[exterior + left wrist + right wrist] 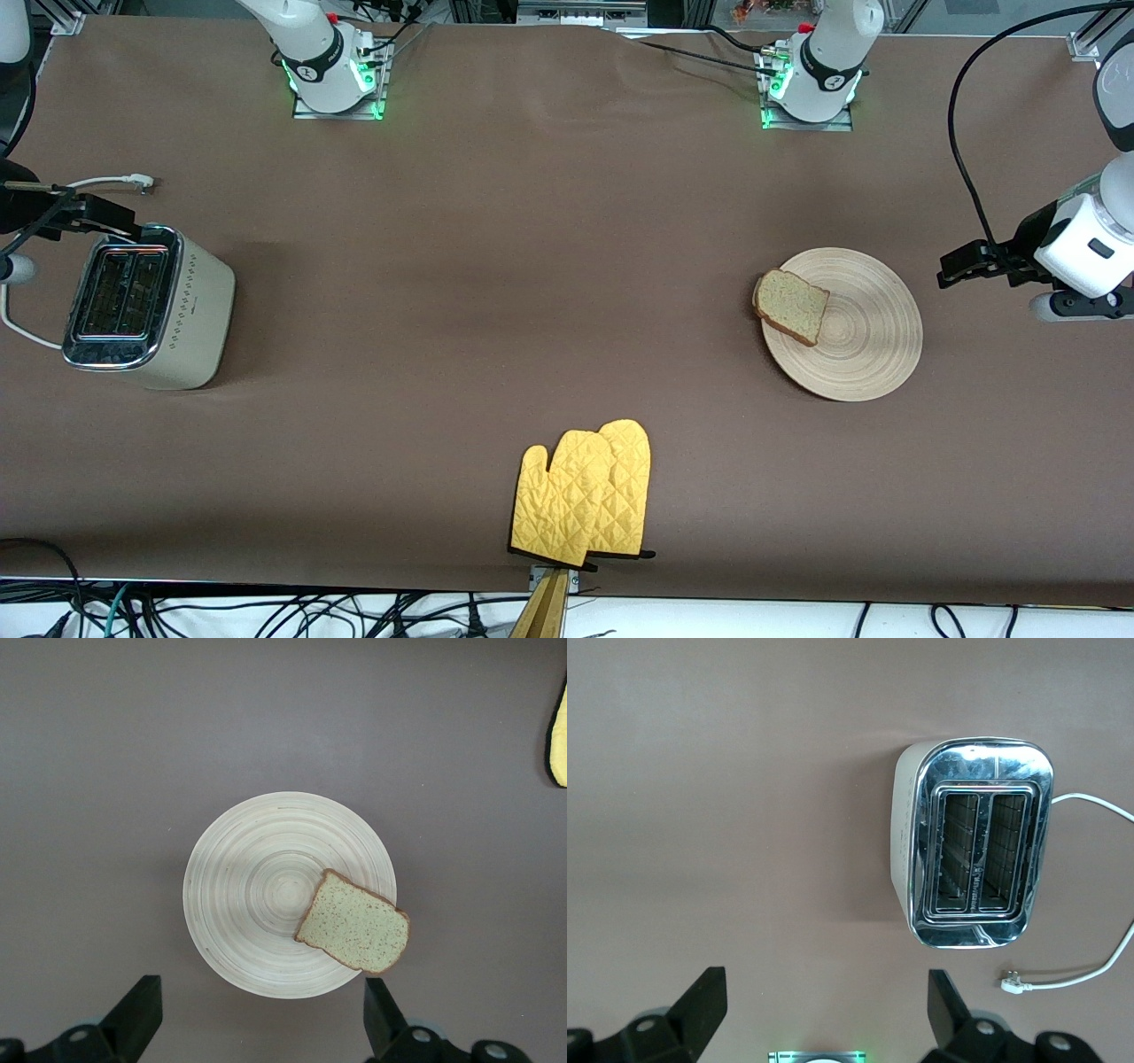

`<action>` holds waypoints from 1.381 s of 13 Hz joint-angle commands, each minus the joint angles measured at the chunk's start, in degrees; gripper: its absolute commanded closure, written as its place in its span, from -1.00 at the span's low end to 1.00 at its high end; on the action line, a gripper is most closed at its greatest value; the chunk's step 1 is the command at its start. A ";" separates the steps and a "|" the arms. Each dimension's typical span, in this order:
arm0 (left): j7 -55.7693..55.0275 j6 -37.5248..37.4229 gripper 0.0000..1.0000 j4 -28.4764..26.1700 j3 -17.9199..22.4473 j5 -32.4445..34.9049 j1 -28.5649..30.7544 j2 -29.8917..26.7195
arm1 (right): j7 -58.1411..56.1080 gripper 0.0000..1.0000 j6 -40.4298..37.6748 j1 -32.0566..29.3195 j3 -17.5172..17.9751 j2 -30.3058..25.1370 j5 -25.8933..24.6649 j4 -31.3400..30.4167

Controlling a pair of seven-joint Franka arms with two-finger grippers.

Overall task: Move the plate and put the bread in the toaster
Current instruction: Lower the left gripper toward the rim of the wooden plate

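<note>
Ahead of my left gripper (257,1028), jaws apart and empty: plate (257,877), bread (354,923) overhanging its rim. Left arm nearer. Right gripper (824,1023), jaws apart, hovers by toaster (979,846), waiting.

**Both arms raised, jaws wide**

Your left gripper (961,266) hangs in the air at about 3 o'clock in the front view, its white wrist angled in from that edge. Its two dark fingertips (137,1014) stand well apart, holding nothing. Your right gripper (106,213) hovers at about 9 o'clock, arm coming in from that edge. Its fingertips (700,1005) are likewise spread wide and empty
</note>
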 commanded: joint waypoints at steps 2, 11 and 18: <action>1.83 -0.45 -1.00 -0.31 0.56 -1.38 -0.13 -0.28 | -0.70 -1.00 0.10 -0.56 0.09 -0.55 0.75 -0.10; 2.09 0.68 -1.00 -0.39 0.56 -1.38 2.32 1.03 | -0.62 -1.00 0.10 -0.56 0.09 -0.46 0.75 -0.10; 18.08 4.56 -1.00 -1.45 0.03 -10.33 14.28 7.09 | -0.44 -1.00 0.10 -0.56 0.09 -0.46 0.84 -0.10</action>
